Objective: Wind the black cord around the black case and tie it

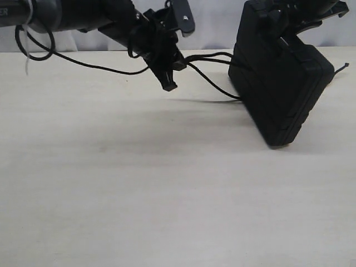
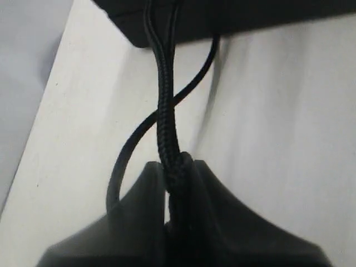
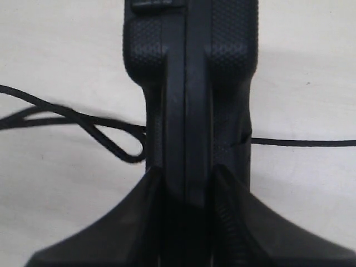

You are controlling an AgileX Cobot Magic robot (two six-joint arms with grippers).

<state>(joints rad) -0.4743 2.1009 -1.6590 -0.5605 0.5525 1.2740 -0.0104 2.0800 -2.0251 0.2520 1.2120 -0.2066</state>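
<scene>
on the right of the pale counter (image 1: 139,183): black case (image 1: 283,83) tilted, down on one lower corner. gripped from above by the right hand (image 3: 186,181), fingers closed on the smooth ridge between the textured faces.

from the case's left side: black cord (image 2: 166,111) out in a few strands across to the left hand (image 2: 177,167). raised above the counter, near the case but apart from it. pinched narrow on the braided cord, stretched straight from there to the case's edge, with a slack loop alongside.

in the right wrist view: cord lying on the counter behind the case, looped on one side, a single strand on the other. in the exterior view, a short tail out past the case's right side.
</scene>
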